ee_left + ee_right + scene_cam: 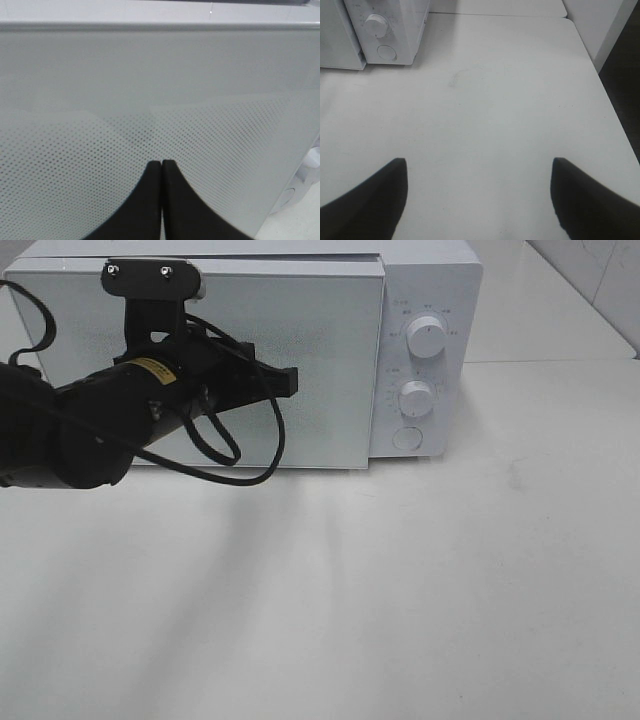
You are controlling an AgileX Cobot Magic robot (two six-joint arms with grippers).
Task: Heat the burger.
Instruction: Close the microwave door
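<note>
left gripper point(289, 381): fingers pressed together, empty, upper centre of high view, close before microwave door point(330, 340) | right gripper point(479, 165): spread wide, empty, over table point(500, 100) | door slightly ajar | burger: not visible in any view

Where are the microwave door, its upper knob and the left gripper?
microwave door point(325, 370): exterior high view, bare right part of the panel.
upper knob point(427, 337): exterior high view, centre of its face.
left gripper point(162, 165): left wrist view, between the closed fingertips.
</note>
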